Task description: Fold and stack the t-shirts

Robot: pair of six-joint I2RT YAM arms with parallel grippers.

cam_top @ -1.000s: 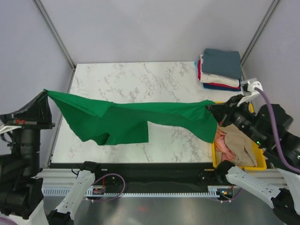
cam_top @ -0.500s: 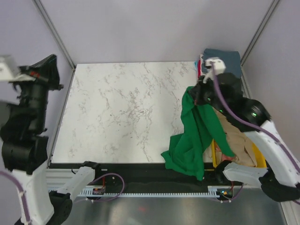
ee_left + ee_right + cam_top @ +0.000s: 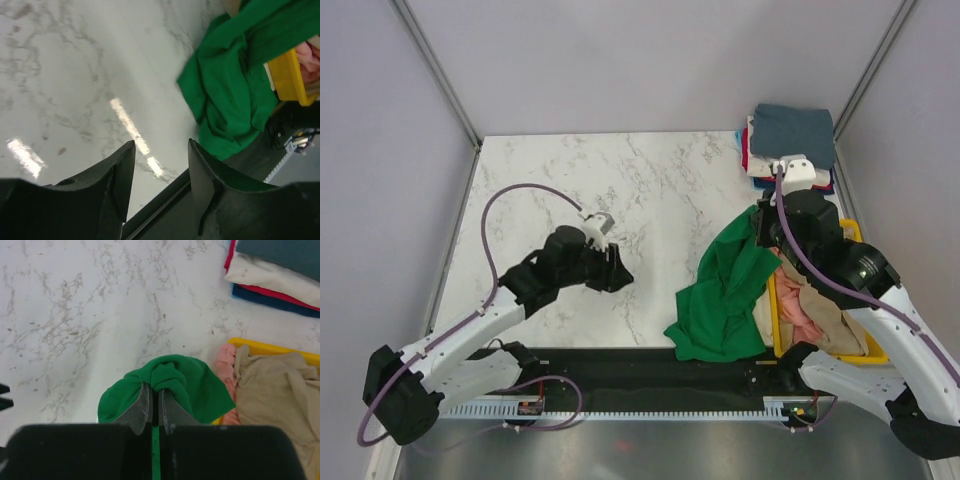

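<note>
Fingers of the right gripper (image 3: 155,399) are pinching the green t-shirt (image 3: 725,300), which is hanging bunched over the table (image 3: 570,180) edge beside the yellow bin (image 3: 865,353); the left gripper (image 3: 161,146) is hovering open, empty.

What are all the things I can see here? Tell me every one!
table: one, white marble, under everything.
green t-shirt: one, bright green, crumpled at the table's near right edge, its top pinched and lifted.
folded pile: one; slate blue on top, then white, red and dark blue; far right corner.
yellow bin: one, yellow, right edge of the table, beside the green t-shirt.
beige t-shirt: one, beige, loose in the bin.
pink t-shirt: one, salmon pink, in the bin beside the beige one.
left gripper: one, black, open and empty over the bare marble.
right gripper: one, black, shut on the green t-shirt.
</note>
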